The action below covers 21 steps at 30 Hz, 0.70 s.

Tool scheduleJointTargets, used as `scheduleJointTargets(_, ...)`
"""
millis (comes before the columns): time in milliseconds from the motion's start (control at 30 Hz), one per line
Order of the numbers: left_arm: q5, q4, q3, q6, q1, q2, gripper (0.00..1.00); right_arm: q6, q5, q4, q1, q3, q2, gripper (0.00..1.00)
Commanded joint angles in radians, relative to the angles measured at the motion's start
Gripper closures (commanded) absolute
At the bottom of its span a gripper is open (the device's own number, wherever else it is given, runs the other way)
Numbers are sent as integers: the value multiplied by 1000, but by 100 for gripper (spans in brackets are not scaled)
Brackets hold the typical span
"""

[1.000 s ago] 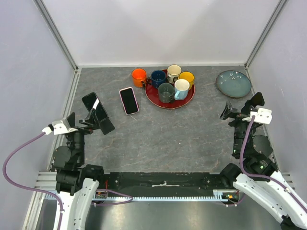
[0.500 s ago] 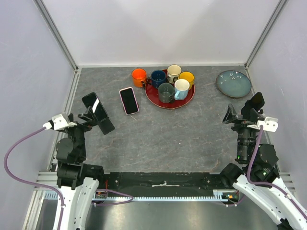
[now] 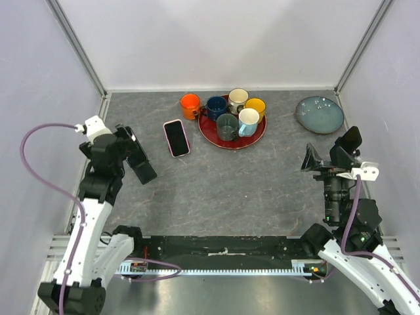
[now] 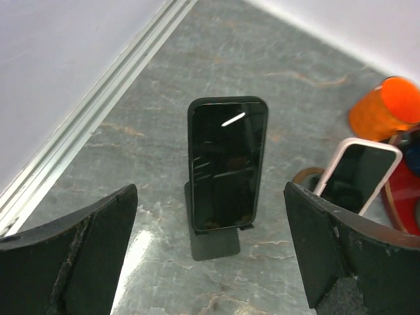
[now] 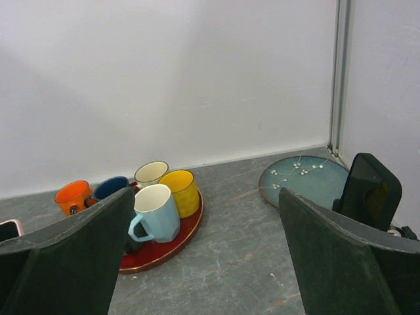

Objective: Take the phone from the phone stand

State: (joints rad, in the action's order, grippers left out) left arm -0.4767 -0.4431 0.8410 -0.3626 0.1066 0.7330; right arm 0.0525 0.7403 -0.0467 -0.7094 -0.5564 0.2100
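Facing phone (image 4: 226, 164) leaning on stand (image 4: 213, 244), left tool (image 4: 210, 190) spread wide, seemingly ready to straddle it; right tool (image 3: 330, 149) spread, parked well apart.

Six ceramic mugs (image 3: 248, 121) at twelve o'clock, one round red tray (image 3: 260, 135), one speckled blue-grey plate (image 3: 319, 115) at two o'clock, two dark upright phones (image 4: 228, 164), one pink-cased propped-up phone (image 3: 176, 138), one black stand (image 4: 214, 244).

table (image 3: 249, 190): stand (image 4: 213, 245), pink phone (image 3: 176, 138), orange mug (image 3: 190, 104), tray (image 3: 210, 132), plate (image 3: 319, 115)

Pale walls (image 3: 216, 39), grey tabletop (image 3: 230, 190) (marbled), aluminium posts (image 3: 77, 47)
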Motion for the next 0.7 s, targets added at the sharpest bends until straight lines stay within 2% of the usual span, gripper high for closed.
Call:
scheduleJointTargets(0, -117, -80, 85, -30, -4, 161, 0, -23, -41, -5, -1, 6, -35, 2)
scheduleJointTargets(133, -177, -123, 168, -22, -4, 305, 0, -31, -50, -5, -4, 10, -69, 2)
scheduleJointTargets(267, -178, -152, 228, -44, -4, 408, 0, -40, -64, -2, -5, 16, -93, 2)
scheduleJointTargets(433, -131, -114, 236, -91, -4, 443, 0, -43, -76, -2, -13, 18, -109, 2)
scheduleJointTargets(667, -171, -120, 262, -124, -4, 499, 0, -43, -85, -2, -21, 19, -126, 2)
